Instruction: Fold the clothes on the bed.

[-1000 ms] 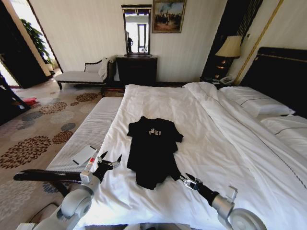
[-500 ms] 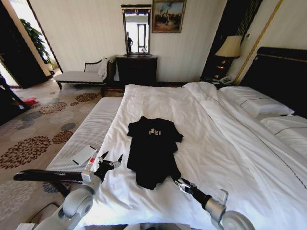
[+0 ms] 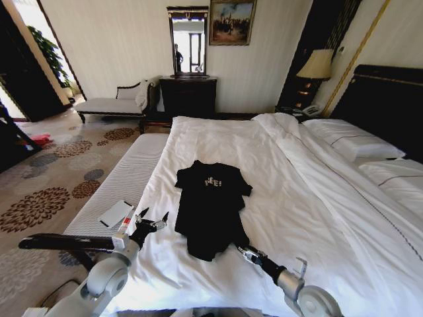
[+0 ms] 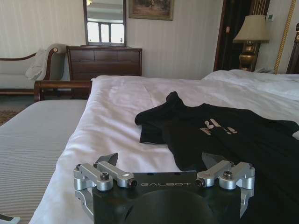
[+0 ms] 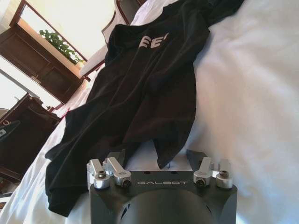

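In the head view, the black T-shirt [image 3: 210, 206] is lying spread flat on the white duvet of the bed [image 3: 310, 198], chest lettering facing up. The left end effector [image 3: 153, 218] is hovering released just beside the shirt's left edge, and the right end effector [image 3: 242, 251] is sitting at the hem's right corner.

In the left wrist view, the left end effector [image 4: 161, 161] is gaping wide before the T-shirt [image 4: 224, 135].

In the right wrist view, the right end effector [image 5: 158, 156] is closing, its fingers either side of the T-shirt's [image 5: 140, 88] hem corner.

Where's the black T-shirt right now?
In the head view the black T-shirt lies flat on the bed, between the left gripper and right gripper.
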{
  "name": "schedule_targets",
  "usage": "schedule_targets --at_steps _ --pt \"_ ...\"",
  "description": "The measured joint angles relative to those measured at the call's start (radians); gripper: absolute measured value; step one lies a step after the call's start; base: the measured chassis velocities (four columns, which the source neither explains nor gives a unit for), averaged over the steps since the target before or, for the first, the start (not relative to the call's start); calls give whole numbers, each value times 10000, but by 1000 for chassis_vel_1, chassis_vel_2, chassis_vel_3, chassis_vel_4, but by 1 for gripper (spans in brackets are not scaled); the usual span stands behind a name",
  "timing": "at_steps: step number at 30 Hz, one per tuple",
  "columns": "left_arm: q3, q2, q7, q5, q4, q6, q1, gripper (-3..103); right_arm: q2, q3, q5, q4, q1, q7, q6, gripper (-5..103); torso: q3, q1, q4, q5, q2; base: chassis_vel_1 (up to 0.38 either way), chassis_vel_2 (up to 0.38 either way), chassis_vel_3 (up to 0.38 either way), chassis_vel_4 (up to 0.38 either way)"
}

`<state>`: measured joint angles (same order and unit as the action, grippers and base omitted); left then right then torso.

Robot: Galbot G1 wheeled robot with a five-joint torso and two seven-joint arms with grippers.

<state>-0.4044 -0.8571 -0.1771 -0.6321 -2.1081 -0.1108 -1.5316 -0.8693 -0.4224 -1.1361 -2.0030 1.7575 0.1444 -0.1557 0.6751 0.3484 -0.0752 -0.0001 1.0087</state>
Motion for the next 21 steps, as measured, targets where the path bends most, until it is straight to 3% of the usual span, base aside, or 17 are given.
schedule_targets --at_steps 3,5,11,13,17,21 --pt "-52 -13 -8 -49 -5 0 16 100 -79 101 246 67 38 -1 5 61 0 0 -1 1 0 0 0 0 0" --pt "-53 -6 -8 -60 -5 0 28 100 -109 134 297 79 35 -13 10 61 0 0 0 0 0 0 0 0 0" --pt "-60 -30 -8 -71 -45 10 -12 100 -248 216 399 14 2 -142 24 33 0 0 1 1 0 0 0 0 0" --pt "-68 -48 -7 -70 -54 13 -35 100 -257 191 407 -23 36 -150 35 33 0 0 0 2 0 0 0 0 0" --pt "-80 -100 17 -37 -61 28 -128 100 -271 -48 401 -174 243 -211 98 12 0 -1 0 1 0 0 0 0 0" --pt "-24 -107 6 -58 -145 -49 -150 100 -239 -160 486 -258 445 -210 159 3 0 0 0 1 0 0 0 0 0"
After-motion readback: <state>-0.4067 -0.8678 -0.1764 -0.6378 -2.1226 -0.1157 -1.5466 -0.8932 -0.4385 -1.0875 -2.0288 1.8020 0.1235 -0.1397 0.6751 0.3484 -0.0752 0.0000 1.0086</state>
